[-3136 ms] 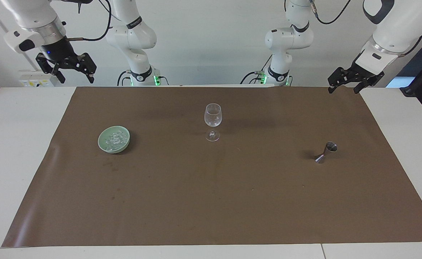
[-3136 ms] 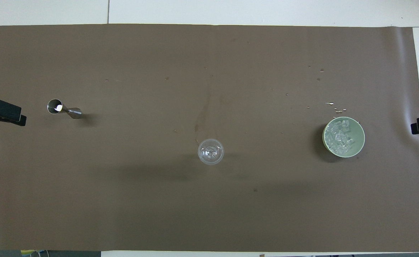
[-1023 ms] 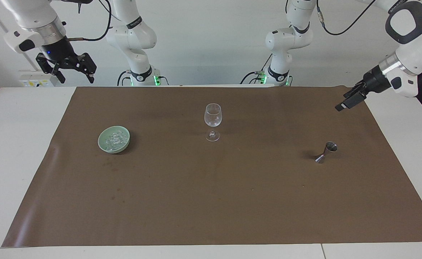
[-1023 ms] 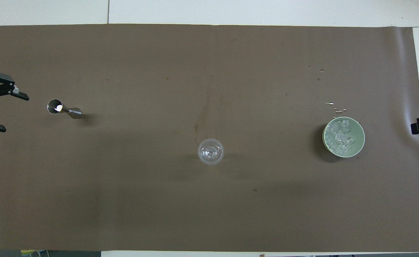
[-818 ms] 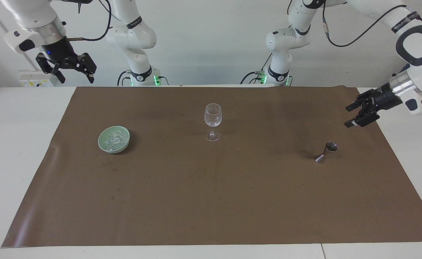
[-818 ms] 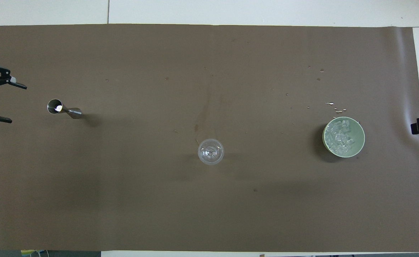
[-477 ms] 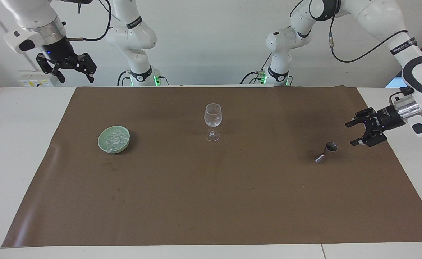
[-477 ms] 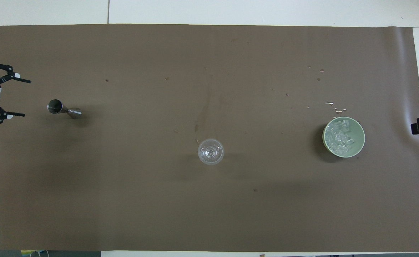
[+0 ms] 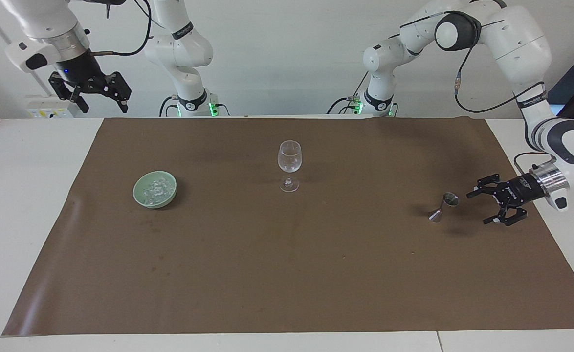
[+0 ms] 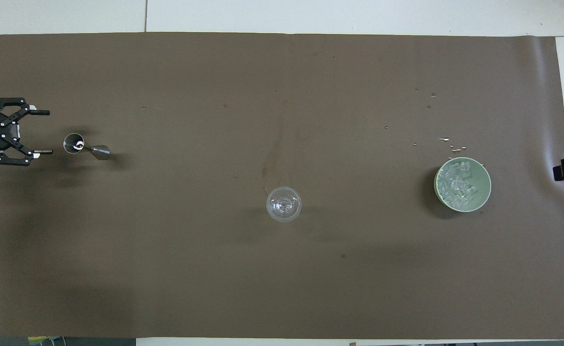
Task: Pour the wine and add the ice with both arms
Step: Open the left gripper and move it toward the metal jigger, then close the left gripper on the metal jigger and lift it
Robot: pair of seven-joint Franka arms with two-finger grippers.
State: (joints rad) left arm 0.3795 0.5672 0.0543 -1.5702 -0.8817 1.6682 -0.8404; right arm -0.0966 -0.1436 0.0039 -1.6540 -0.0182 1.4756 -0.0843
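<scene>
Ice (image 9: 155, 190) is sitting as a heap of small clear lumps in a pale green bowl (image 9: 142, 201), out toward the right arm's end of the bench (image 9: 3, 205). An empty wine glass (image 9: 289, 159) stands upright around the middle of the brown mat (image 9: 267, 274), a bit nearer the robots than the bowl. Down at the left arm's end there's a little steel jigger (image 9: 444, 205) standing on the mat with its open cup up.

Left gripper (image 9: 483, 206) is low over the mat, just beside the jigger, turned sideways so it points at it, fingers spread wide with nothing between them and not touching the jigger. From overhead the left gripper (image 10: 42, 132) fingertips stop just short of the cup's rim.

Right gripper (image 9: 102, 101) hangs up high off the middle of the mat's edge at its own end, waiting, fingers apart and empty.
</scene>
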